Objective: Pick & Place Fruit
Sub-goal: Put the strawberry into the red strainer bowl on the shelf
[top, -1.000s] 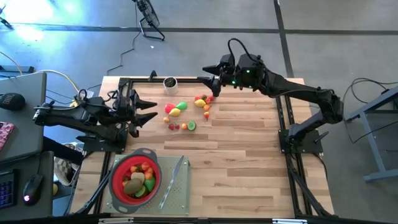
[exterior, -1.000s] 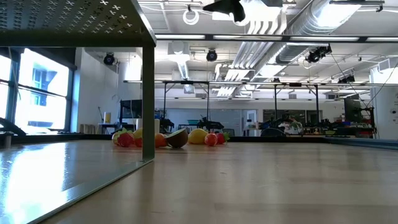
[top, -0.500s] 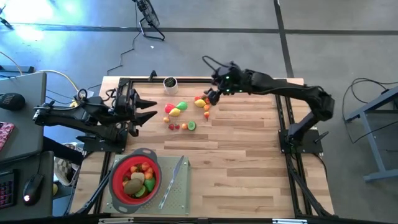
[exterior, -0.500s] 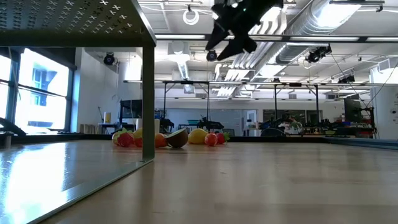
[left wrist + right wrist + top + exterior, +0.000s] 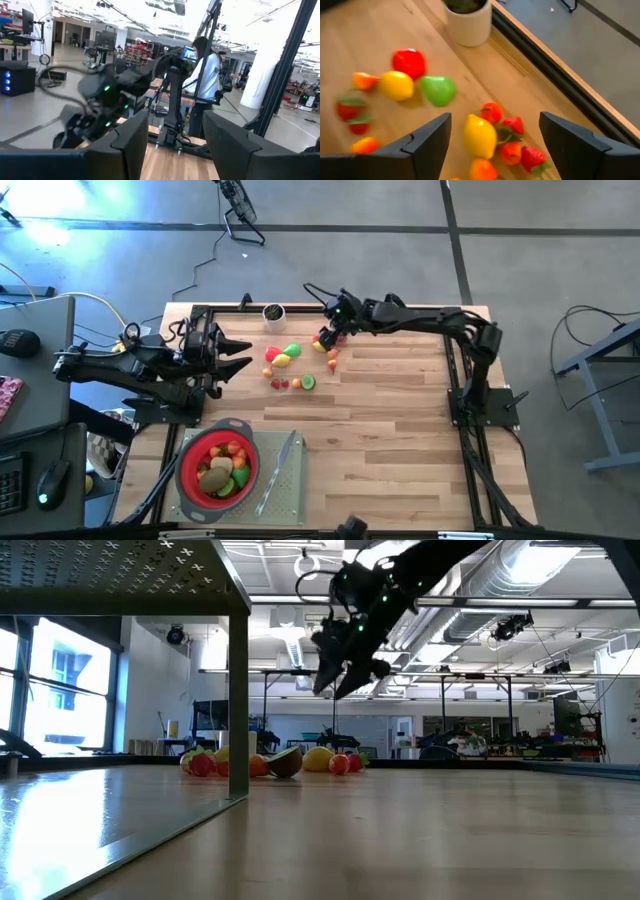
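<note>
Small toy fruits lie loose on the wooden table's far middle in two clusters. One [image 5: 284, 357] holds red, yellow and green pieces. The other [image 5: 327, 346] has a yellow lemon [image 5: 480, 132] and strawberries [image 5: 520, 152]. More fruit fills the red strainer [image 5: 218, 467] at the near left. My right gripper [image 5: 326, 334] hangs open above the right cluster, slanting down, with the lemon and an orange-red piece [image 5: 491, 111] between its fingers' lines [image 5: 495, 120]; in the low view it [image 5: 338, 675] is well above the fruit [image 5: 285, 762]. My left gripper [image 5: 240, 358] waits open and raised at the left [image 5: 175, 122].
A white cup [image 5: 272, 313] stands at the far edge beside a dark frame rail [image 5: 545, 60]. A slim grey knife [image 5: 281, 470] lies on the grey board [image 5: 290, 495] next to the strainer. A person [image 5: 206, 75] stands beyond the table. Bare wood fills the near right.
My right gripper has come down from high over the far edge toward the right fruit cluster, tipping from near level to slanting down. Its fingers have stayed apart. The fruit has not moved.
</note>
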`<state>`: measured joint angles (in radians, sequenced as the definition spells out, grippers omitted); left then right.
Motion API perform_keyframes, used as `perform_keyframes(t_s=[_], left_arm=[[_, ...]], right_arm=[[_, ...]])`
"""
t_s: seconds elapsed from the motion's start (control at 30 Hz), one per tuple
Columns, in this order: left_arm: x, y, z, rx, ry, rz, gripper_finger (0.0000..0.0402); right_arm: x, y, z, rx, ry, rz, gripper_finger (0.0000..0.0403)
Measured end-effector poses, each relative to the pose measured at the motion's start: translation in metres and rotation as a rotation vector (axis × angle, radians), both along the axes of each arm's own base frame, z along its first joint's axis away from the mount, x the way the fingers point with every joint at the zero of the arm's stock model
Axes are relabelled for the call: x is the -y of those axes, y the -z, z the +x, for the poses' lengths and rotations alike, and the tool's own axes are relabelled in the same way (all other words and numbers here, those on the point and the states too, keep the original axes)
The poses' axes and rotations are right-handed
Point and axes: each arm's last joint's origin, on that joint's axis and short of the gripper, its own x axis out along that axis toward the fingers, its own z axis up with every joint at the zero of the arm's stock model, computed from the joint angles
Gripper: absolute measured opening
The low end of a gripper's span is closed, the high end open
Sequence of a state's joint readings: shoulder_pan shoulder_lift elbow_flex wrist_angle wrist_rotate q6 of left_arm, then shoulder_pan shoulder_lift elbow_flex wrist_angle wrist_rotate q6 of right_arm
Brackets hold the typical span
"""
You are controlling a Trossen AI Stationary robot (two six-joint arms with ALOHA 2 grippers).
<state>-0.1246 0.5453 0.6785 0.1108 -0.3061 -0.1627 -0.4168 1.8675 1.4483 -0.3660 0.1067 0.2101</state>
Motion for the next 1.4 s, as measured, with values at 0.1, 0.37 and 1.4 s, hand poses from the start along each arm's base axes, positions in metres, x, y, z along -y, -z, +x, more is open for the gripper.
perform_keyframes(t_s=[0.1, 0.37, 1.4], left_arm=[[0.0, 0.0, 0.0, 0.0, -0.002, -0.001, 0.0181], [0.0, 0.0, 0.0, -0.001, -0.003, -0.001, 0.0181], [-0.004, 0.001, -0.001, -0.01, -0.146, -0.035, 0.0181]], right_arm=[[0.008, 0.012, 0.001, -0.039, -0.018, -0.006, 0.0294], [0.015, 0.021, -0.001, -0.047, -0.484, -0.025, 0.0294], [0.025, 0.02, 0.026, -0.18, -0.659, -0.143, 0.0294]])
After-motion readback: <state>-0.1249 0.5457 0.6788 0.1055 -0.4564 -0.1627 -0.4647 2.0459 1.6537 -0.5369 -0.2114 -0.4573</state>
